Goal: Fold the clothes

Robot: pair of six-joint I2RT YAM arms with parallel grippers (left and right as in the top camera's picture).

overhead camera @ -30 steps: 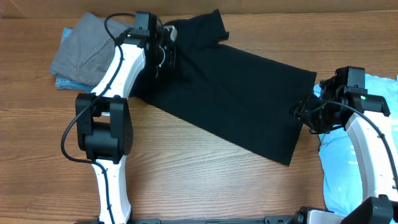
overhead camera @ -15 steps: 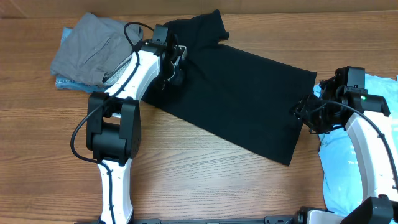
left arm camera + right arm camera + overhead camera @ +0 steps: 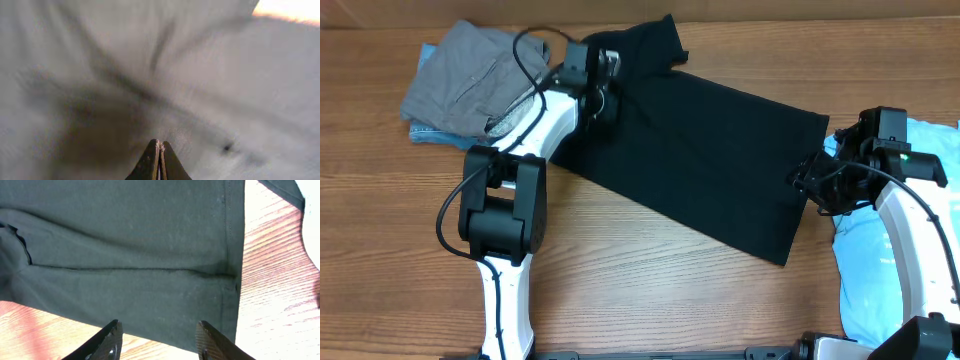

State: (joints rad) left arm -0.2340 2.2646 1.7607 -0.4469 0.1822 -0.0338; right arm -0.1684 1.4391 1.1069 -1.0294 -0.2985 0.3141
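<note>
Two grippers sit at opposite ends of the black T-shirt (image 3: 710,160), which lies spread flat and slantwise across the wooden tabletop (image 3: 670,290). We see the left gripper (image 3: 605,90) down on the shirt's upper left part, just below the sleeve that points away from us. In the left wrist view its jaws are clenched tip to tip, with blurred cloth filling the picture right up to them; we cannot tell whether a fold is pinched between them. The right gripper (image 3: 810,182) is at the shirt's right edge. In the right wrist view its jaws stand apart, released, and the shirt's stitched hem (image 3: 227,255) and a long crease lie just ahead of the tips, with bare wood beside the hem. Just left of the shirt we find a crumpled grey garment (image 3: 460,75) lying on a blue piece (image 3: 420,132). Right of the shirt a light blue T-shirt (image 3: 860,280) lies partly under the right arm.
</note>
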